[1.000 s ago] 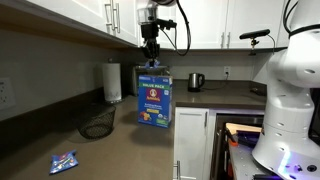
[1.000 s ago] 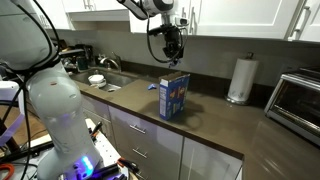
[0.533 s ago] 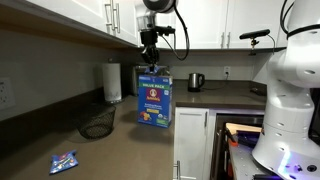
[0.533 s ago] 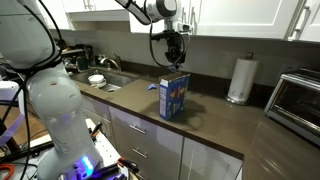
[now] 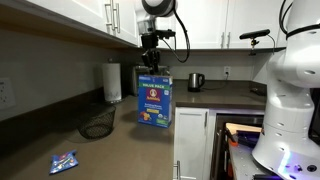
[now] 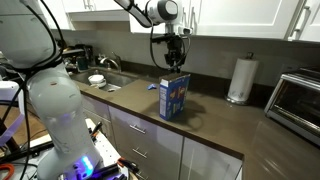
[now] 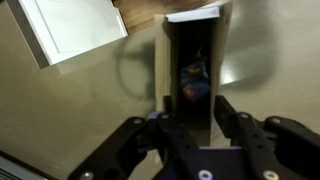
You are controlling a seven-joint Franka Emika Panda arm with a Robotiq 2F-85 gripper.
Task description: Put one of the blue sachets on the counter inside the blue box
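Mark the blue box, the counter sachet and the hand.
blue box (image 5: pixel 153 100): in an exterior view, front panel.
blue sachet (image 5: pixel 64 161): in an exterior view, packet's middle.
hand (image 5: pixel 150 61): in an exterior view, between its fingertips.

Upright blue box (image 5: pixel 153 99) (top open) holds a blue sachet (image 7: pixel 195 85).

Exterior views share the blue box (image 5: pixel 153 100) (image 6: pixel 173 97) from opposite sides; wrist view looks down.

Open blue box (image 5: pixel 154 100) top directly below hand (image 5: pixel 150 64); upper cabinets (image 5: pixel 60 15) close alongside.
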